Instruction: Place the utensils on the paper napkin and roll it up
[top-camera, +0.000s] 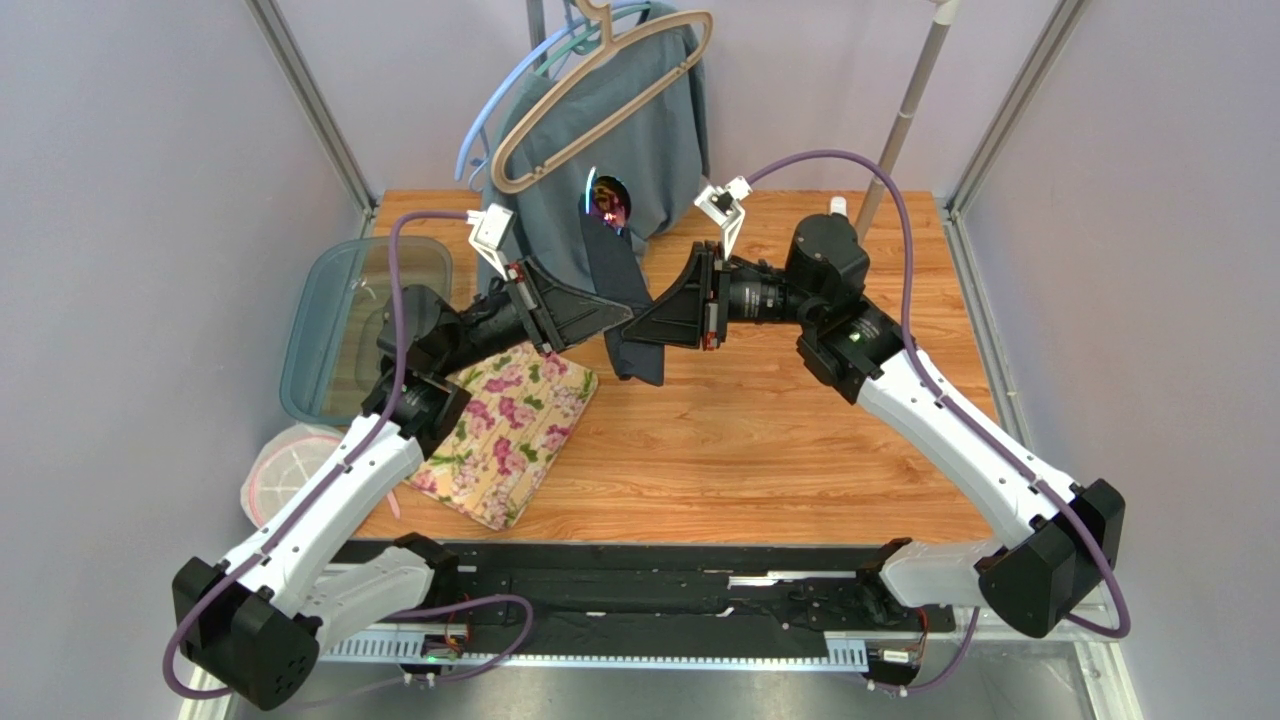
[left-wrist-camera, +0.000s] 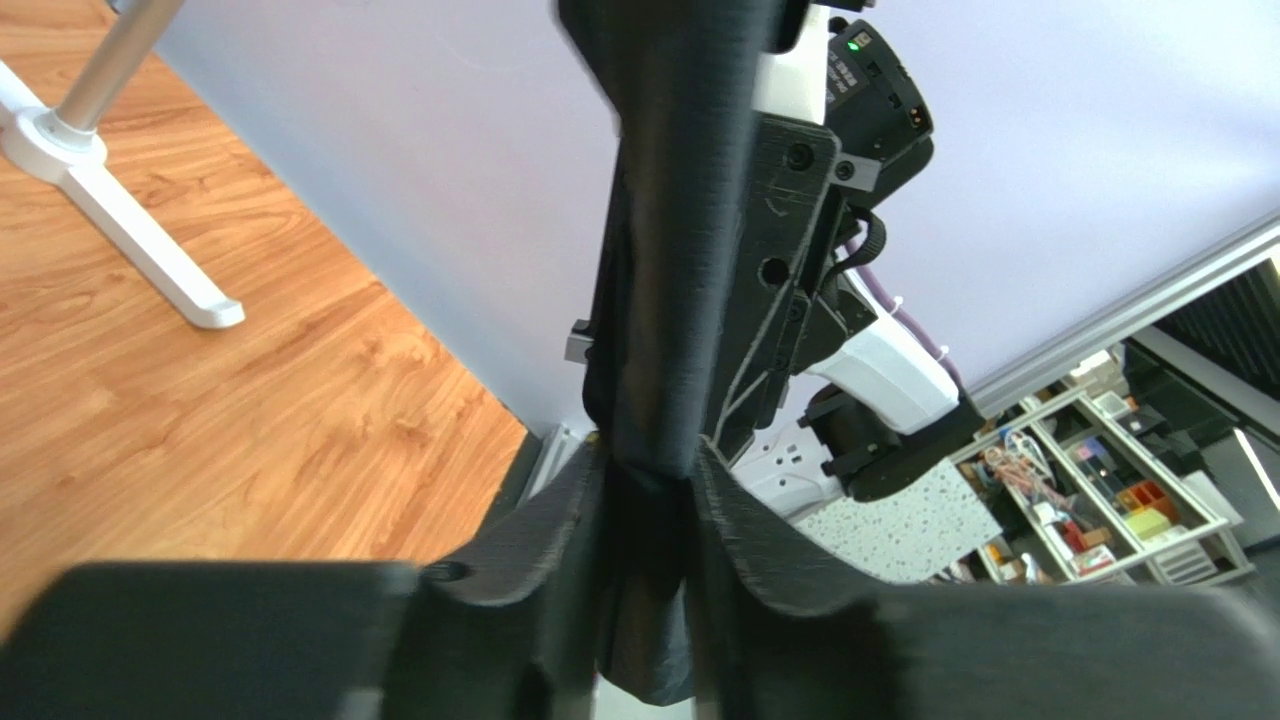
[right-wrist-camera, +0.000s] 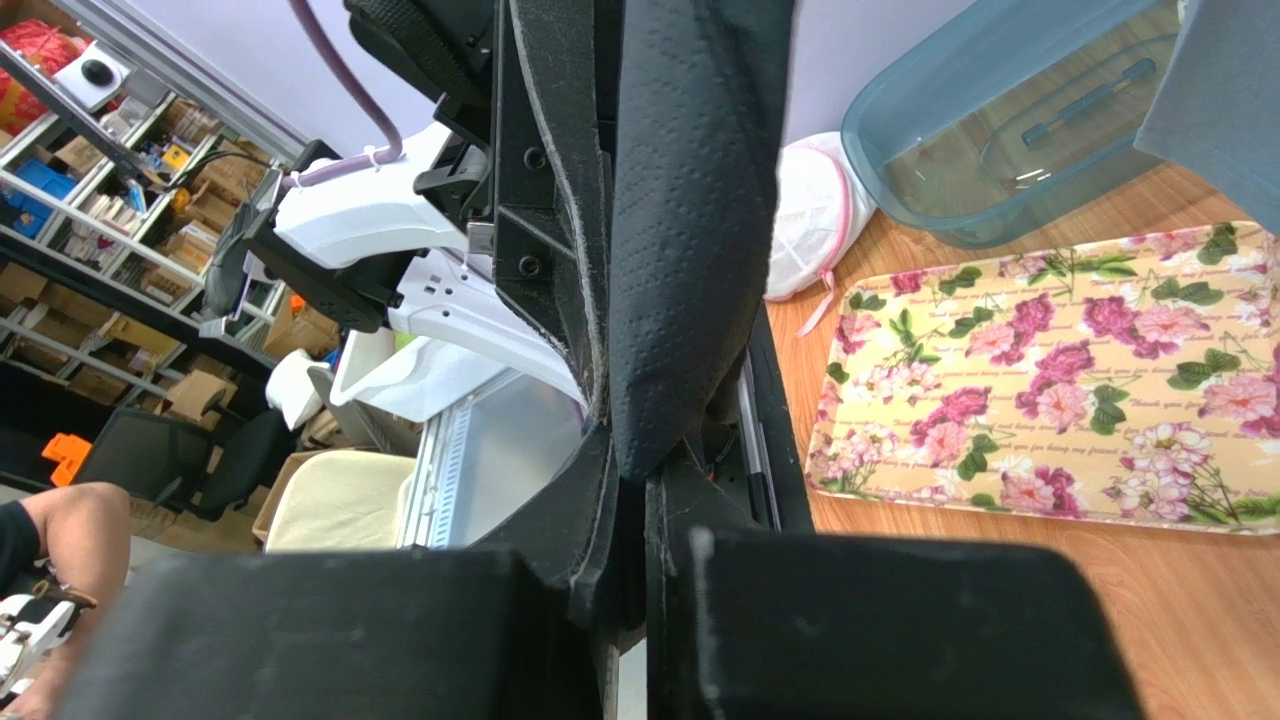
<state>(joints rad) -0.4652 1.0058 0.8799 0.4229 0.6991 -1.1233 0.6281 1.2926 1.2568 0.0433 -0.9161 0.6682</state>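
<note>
While the paper napkin (top-camera: 615, 267) hangs airborne as a black roll, step: rolling, apparently near done.
Utensils (top-camera: 609, 200): wrapped inside, one iridescent tip peeking from the far end.
Left gripper (top-camera: 613, 311): clamped on napkin.
Right gripper (top-camera: 643, 326): likewise clamped.
Next: open right gripper.

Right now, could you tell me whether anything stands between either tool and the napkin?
Nothing visible does: the left tool and right tool are both shut on the rolled black napkin from opposite sides, with a shiny utensil showing at its far end.
</note>
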